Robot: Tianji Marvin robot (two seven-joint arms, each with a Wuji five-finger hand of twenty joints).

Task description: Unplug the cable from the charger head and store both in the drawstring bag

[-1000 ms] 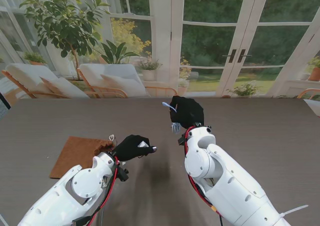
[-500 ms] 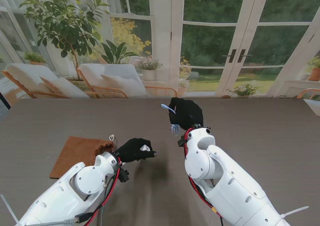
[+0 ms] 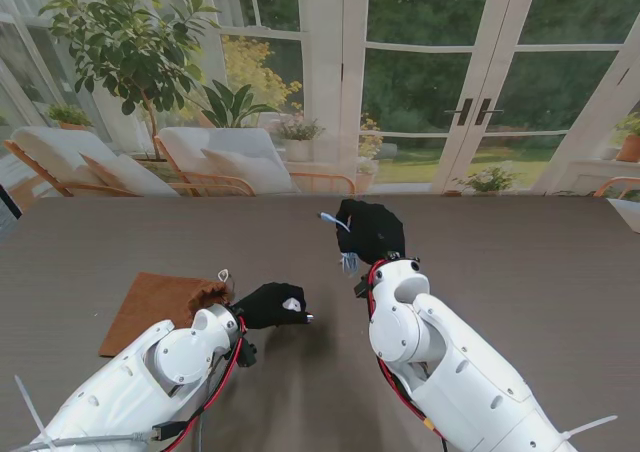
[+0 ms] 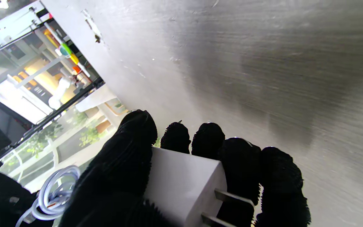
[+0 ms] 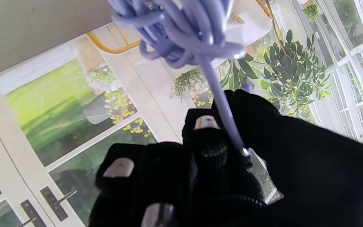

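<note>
1. The unplugging looks done: the left hand (image 3: 268, 305) is clenched on the white charger head (image 4: 181, 183), and the right hand (image 3: 371, 230) pinches the coiled cable (image 5: 181, 34)
2. Storing comes next; the brown drawstring bag (image 3: 160, 307) lies flat on the surface (image 3: 520, 262), just left of the left hand, its mouth needing opening

daylight floods in through the tall white-framed glass doors (image 3: 470, 82) at the far side, bright but soft. the grey-brown wooden table (image 3: 540, 262) takes it evenly, with a dim shadow near the black-gloved left hand (image 3: 272, 305). the stand's view is sharp. in the left wrist view the tabletop glares pale and streaks with blur, crossed by broad grey shadows. in the right wrist view the bundled pale-lilac cable (image 5: 181, 28) is out of focus, and window frames bow at the edges.
</note>
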